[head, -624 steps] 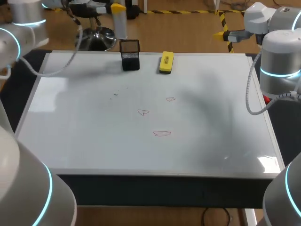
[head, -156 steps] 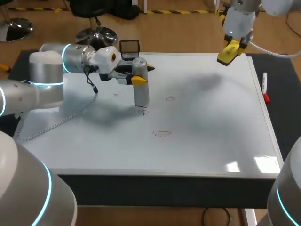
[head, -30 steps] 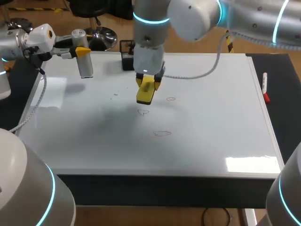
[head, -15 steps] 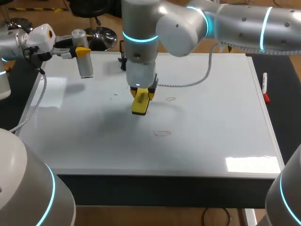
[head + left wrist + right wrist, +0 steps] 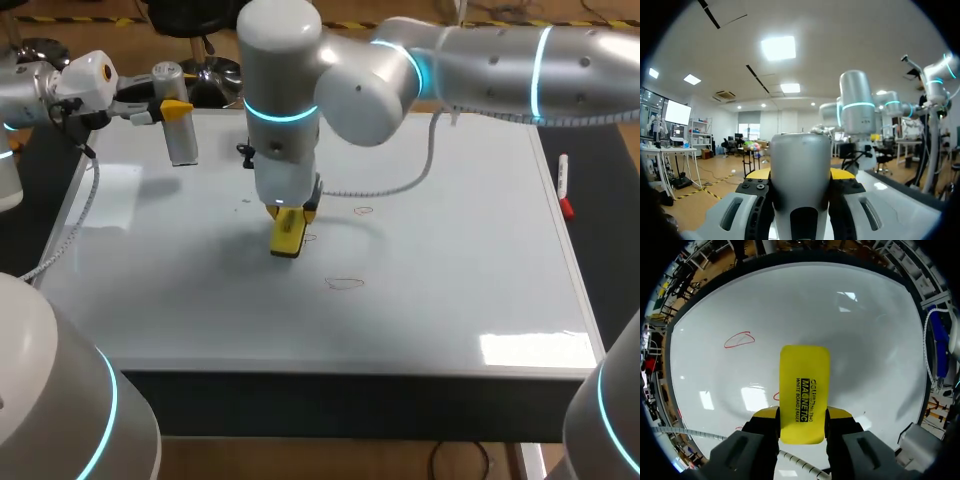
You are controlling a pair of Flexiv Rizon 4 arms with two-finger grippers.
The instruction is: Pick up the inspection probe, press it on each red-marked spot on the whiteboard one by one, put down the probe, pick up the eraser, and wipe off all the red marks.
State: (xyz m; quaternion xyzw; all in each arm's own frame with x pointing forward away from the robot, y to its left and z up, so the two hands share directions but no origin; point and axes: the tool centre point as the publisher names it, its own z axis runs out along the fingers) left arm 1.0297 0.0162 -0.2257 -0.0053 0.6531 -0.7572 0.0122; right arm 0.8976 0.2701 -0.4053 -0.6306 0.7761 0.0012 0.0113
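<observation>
Over the middle of the whiteboard (image 5: 450,300), the right claw (image 5: 293,212) was clamped on the yellow eraser (image 5: 287,238). Both fingers pressed its long sides, and its long axis ran straight out from the fingers and down toward the board. The middle red mark (image 5: 775,396) peeked out just beside the eraser's edge; whether the pad touched the board I could not tell. A second red mark (image 5: 345,283) lay nearer the front edge, and a third red mark (image 5: 362,210) toward the right arm's side. At the far left corner, the left claw (image 5: 172,103) gripped the probe (image 5: 181,135) upright, well apart.
</observation>
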